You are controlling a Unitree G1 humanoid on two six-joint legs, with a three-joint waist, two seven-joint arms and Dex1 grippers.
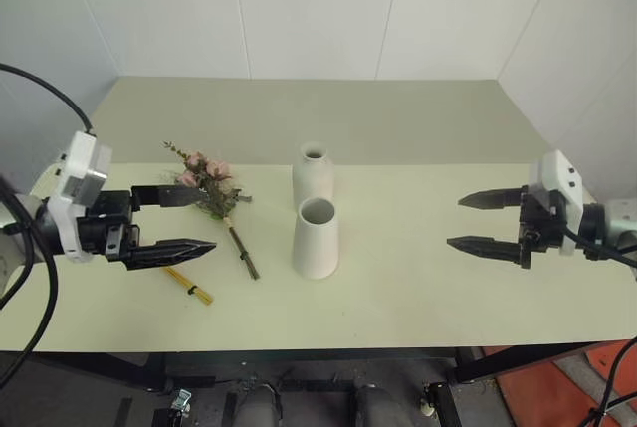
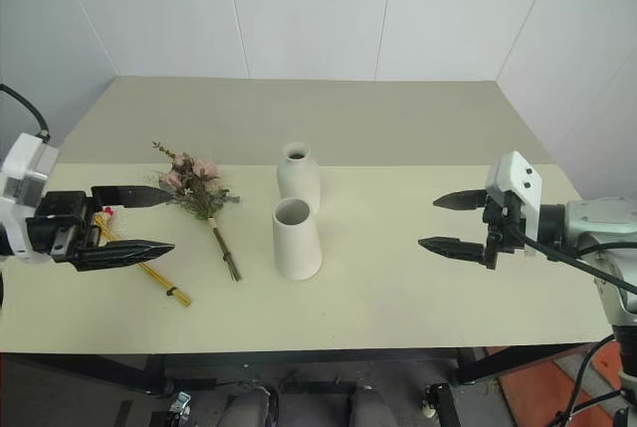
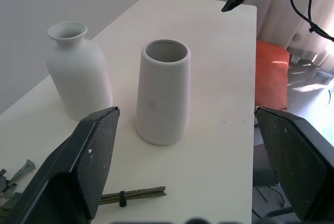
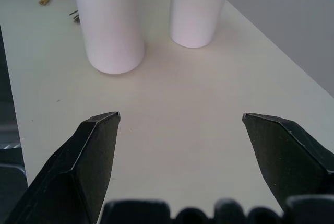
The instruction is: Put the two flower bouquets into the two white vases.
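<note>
A: Counter [image 1: 418, 278] status?

B: Pale, with both white vases standing upright near its middle. The bottle vase [image 1: 314, 173] sits just behind the cone vase [image 1: 317, 239], close but not touching. Both mouths are open and hold nothing.

A: Bouquets?

B: Both lie flat on the counter to the left of the vases. The rose bouquet [image 1: 212, 185] has its pink heads pointing away from the robot and its dark stem running toward the near edge. The straw bouquet [image 2: 149, 271] lies further left, its yellow stems showing under the left tool, with small red blossoms at the far end.

A: Left tool [image 1: 194, 220]?

B: Jaws spread wide, holding nothing, pointing right toward the vases. It hangs above the straw bouquet and beside the roses. Its own wrist view looks between the fingers at both vases.

A: Right tool [image 1: 473, 221]?

B: Also spread wide and empty, on the right side, well apart from the vases, pointing left toward them.
</note>
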